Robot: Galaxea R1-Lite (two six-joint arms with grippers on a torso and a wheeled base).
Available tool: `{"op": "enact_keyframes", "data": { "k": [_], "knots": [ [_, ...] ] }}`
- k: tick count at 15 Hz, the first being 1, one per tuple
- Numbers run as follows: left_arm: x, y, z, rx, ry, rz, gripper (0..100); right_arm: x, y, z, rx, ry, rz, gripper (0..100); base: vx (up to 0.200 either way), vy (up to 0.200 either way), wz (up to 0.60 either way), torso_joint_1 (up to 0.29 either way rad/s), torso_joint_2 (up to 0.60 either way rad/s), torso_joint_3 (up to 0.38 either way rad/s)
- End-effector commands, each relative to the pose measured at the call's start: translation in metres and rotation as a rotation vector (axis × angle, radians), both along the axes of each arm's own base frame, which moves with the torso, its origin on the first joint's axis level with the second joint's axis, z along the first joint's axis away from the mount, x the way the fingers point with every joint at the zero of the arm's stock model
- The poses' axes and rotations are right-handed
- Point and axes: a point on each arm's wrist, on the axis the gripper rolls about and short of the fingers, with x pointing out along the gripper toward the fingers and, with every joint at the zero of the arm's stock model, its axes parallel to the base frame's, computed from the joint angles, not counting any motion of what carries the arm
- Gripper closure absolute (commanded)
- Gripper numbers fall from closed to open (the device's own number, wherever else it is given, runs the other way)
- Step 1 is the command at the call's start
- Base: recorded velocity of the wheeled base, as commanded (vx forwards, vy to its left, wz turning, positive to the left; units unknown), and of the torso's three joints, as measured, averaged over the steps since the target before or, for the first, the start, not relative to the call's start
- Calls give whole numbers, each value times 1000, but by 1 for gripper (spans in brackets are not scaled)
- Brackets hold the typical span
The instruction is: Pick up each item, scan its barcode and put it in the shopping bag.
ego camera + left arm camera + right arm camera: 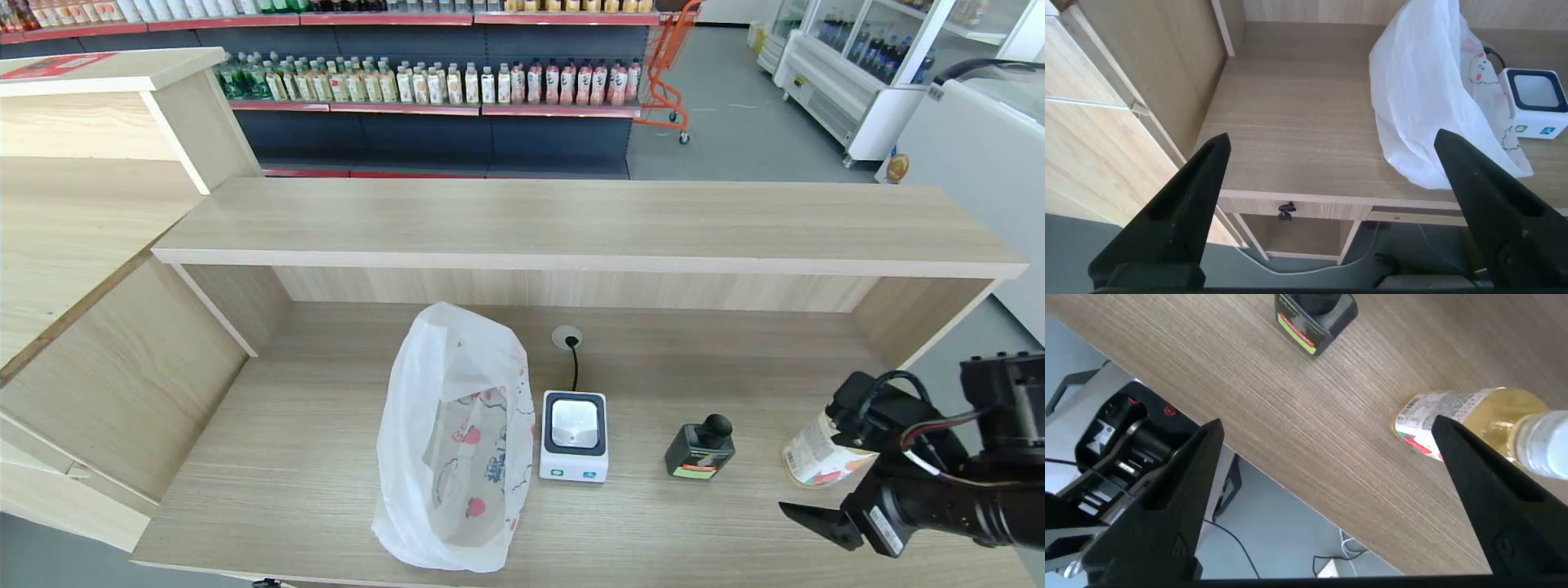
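A white plastic shopping bag (449, 441) (1429, 98) stands open on the wooden counter (326, 457). Right of it sits a small white barcode scanner (574, 435) (1535, 102) with its cable running back. Further right stands a dark green bottle with a black round cap (700, 449) (1315, 318). A pale yellow drink bottle with a white label (816, 457) (1470, 416) is partly hidden behind my right arm. My right gripper (820, 521) (1327, 429) hangs open over the counter's front edge, just in front of that bottle. My left gripper (1331, 143) is open, in front of the counter's left part.
A raised wooden shelf (571, 220) runs along the back of the counter, with side walls left and right. Store shelves of bottles (424, 82) and freezers (865, 73) stand behind. Bare counter lies left of the bag and between scanner and bottles.
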Motion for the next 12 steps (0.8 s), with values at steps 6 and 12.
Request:
{"op": "enact_keyframes", "data": {
  "k": [6, 12],
  "knots": [
    [0, 0, 0, 0, 0, 0, 0, 52, 12, -66, 3, 78, 40, 0, 0, 0, 0, 0, 0, 0],
    [0, 0, 0, 0, 0, 1, 0, 84, 22, -88, 63, 21, 103, 0, 0, 0, 0, 0, 0, 0]
  ]
}}
